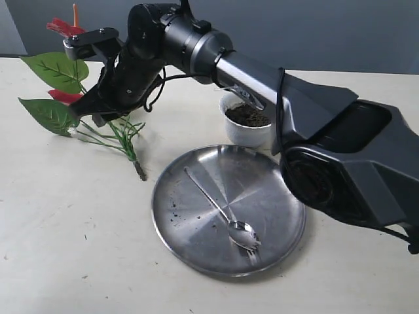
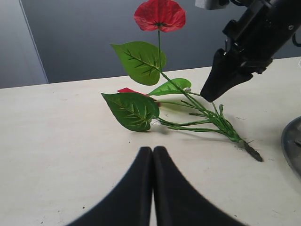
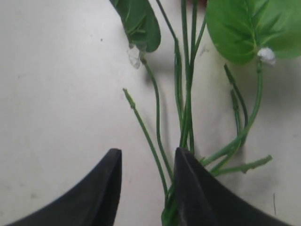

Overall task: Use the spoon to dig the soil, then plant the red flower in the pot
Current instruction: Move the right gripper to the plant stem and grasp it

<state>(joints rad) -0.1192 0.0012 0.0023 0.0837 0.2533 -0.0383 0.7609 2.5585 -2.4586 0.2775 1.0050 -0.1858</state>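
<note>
The red flower lies on the table at the left, its stems bundled toward the plate. My right gripper has reached across and hovers low over the stems, open. The stems are still below its fingers, not between them. The white pot holds dark soil behind the plate. The spoon rests on the steel plate. My left gripper is shut and empty, well above the table short of the flower; the exterior view does not show it.
The right arm's long body spans the scene above the pot and partly hides its rim. Soil crumbs dot the plate and table. The plate's edge shows in the left wrist view. A grey wall stands behind the table.
</note>
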